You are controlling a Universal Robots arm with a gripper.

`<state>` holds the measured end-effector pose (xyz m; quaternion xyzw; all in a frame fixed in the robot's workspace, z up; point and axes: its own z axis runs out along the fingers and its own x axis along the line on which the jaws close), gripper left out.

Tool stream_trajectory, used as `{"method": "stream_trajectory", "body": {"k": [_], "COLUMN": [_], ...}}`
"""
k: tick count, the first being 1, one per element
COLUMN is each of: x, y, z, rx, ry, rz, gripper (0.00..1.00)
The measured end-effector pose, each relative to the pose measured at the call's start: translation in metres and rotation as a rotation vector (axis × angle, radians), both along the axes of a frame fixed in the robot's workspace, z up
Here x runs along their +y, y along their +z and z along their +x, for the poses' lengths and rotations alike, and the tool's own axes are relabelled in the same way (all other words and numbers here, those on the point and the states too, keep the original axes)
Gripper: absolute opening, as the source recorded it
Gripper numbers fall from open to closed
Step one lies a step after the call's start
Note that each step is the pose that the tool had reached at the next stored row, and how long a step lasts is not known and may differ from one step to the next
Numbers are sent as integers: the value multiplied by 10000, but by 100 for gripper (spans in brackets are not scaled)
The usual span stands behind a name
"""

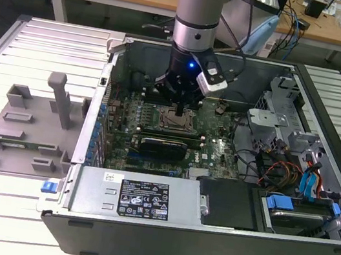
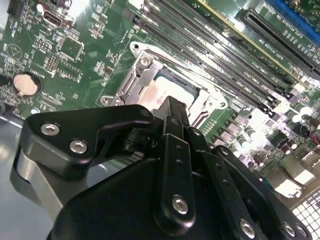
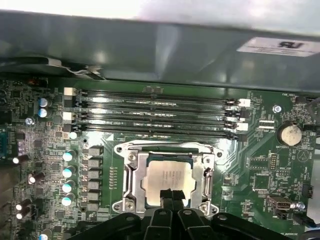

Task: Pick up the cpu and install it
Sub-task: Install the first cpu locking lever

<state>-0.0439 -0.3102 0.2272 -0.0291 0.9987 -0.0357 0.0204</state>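
One cpu (image 3: 166,179) sits in the motherboard socket (image 3: 129,180), directly beneath your pincer (image 3: 171,196); its fingertips (image 2: 172,111) are pressed together, over the chip's near edge.

- Exterior view: high, looks down at an angle on the open case (image 1: 138,240) from its long side, far enough to take in the whole case and the arm (image 1: 199,14).
- First wrist view: close above the motherboard (image 3: 250,150), looks down past the gripper (image 3: 172,196).
- Second wrist view: closer, tilted, from behind the gripper (image 2: 172,112).
- Both wrist views share the socket (image 3: 167,177) (image 2: 145,82).
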Motion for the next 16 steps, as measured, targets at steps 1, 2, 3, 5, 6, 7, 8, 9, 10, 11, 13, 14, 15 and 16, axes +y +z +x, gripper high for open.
{"method": "stream_trajectory", "body": {"k": [1,2,3,5,6,7,8,9,10,11,13,14,15,16], "x": [-11,-28,-44,-57,-60,-63,-63,-63,-63,-63,-63,-63,-63,-63], "y": [-1,-1,-1,-1,-1,19,51,92,96,101,105,108,111,115], "z": [7,7,7,7,7,7,7,7,7,7,7,7,7,7], "rx": [40,40,41,40,40,40,41,40,39,40,41,40,40,40], "ry": [-1,-1,-2,-1,-2,-2,-1,-1,-1,-1,-1,-1,-2,-1], "rz": [-18,-17,-17,-17,-15,-6,-3,-2,0,-1,-2,-2,-1,-2], "gripper": [11,11,11,11,11,11,11,11,11,11,11,11,11,11]}}
